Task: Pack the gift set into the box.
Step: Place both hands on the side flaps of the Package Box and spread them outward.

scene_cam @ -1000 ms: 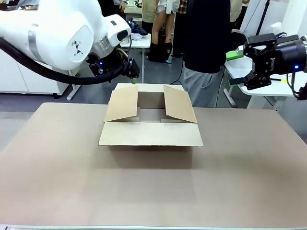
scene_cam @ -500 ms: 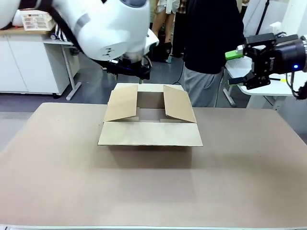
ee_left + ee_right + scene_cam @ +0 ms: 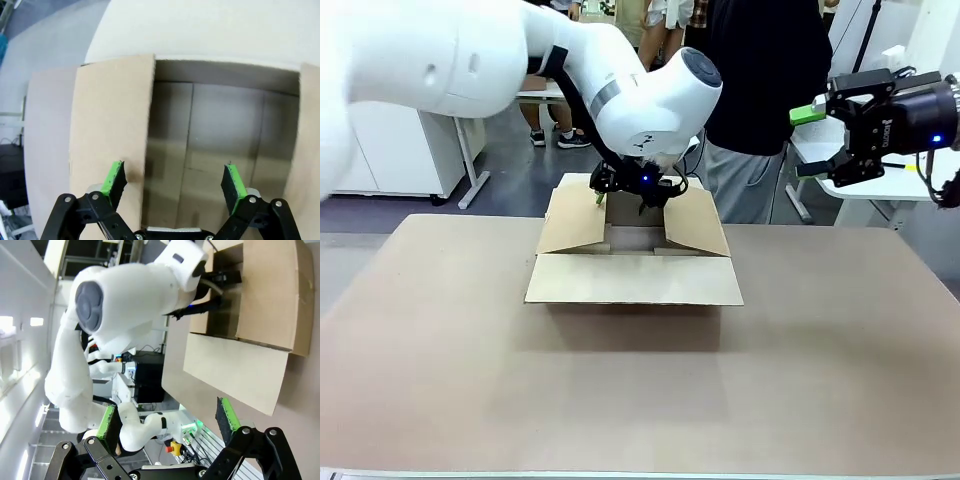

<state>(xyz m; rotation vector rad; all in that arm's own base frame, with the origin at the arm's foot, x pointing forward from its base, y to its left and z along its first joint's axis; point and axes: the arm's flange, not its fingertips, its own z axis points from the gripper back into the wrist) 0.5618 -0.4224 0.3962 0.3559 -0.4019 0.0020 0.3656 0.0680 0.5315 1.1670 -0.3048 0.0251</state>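
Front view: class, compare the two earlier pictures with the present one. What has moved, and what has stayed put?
The left claw came down from just behind the box, and now hangs open over its opening. It holds nothing. The right claw stayed open at the right; the box and the person behind it kept their places.

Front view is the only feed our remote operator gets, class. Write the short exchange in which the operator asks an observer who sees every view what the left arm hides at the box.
Operator: The arm blocks my view. Is anything in the box?
Observer: No. The left wrist view shows only its bare cardboard floor.
Operator: Is the left gripper open?
Observer: Yes, its fingers are spread with nothing between them, one over a side flap, one over the opening.
Operator: And the right gripper?
Observer: Its own view shows it open and empty too, held off to the side of the box.
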